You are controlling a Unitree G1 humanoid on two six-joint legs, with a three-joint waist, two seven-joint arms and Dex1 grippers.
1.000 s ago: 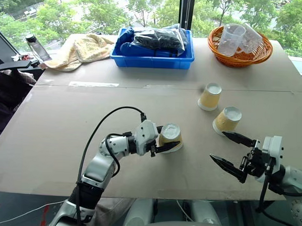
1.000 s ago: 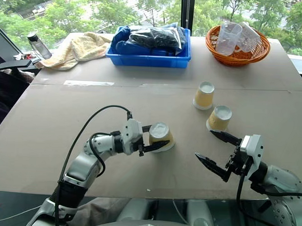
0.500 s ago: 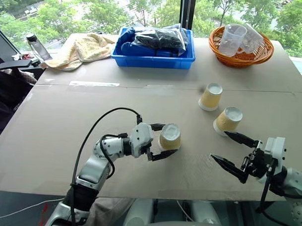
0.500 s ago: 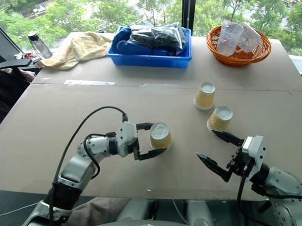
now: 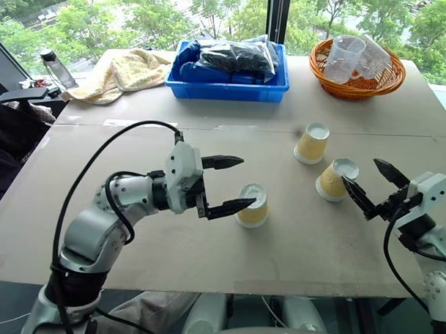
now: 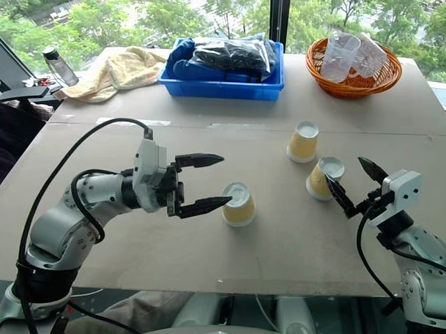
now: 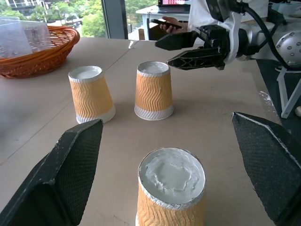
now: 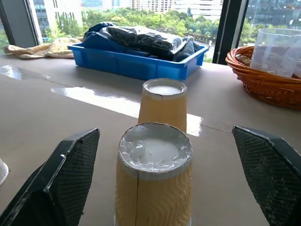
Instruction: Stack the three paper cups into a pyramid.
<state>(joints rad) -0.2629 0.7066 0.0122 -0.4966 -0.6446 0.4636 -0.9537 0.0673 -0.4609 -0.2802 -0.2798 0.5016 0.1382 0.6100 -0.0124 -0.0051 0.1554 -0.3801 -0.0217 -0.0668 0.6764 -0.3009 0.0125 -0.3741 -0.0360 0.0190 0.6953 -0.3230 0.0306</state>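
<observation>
The three paper cups stand upside down and apart on the table: one near the middle (image 5: 252, 205), one further back (image 5: 312, 143) and one to the right (image 5: 337, 179). My left gripper (image 5: 249, 182) hangs open above the table, just left of the middle cup (image 7: 171, 188), touching nothing. My right gripper (image 5: 360, 174) is open right beside the right-hand cup (image 8: 154, 174), with both fingers still short of it and no contact that I can see. The back cup (image 8: 162, 103) stands just behind it.
A blue bin (image 5: 226, 83) of dark bags, an orange basket (image 5: 354, 76) with clear measuring cups, a yellow towel (image 5: 120, 72) and a bottle (image 5: 54, 69) line the table's far side. A person's hand (image 7: 171, 23) holding a phone shows beyond the table.
My left gripper opened, let go of the middle cup, then rose and drew back to the left. My right gripper moved forward up to the right-hand cup.
</observation>
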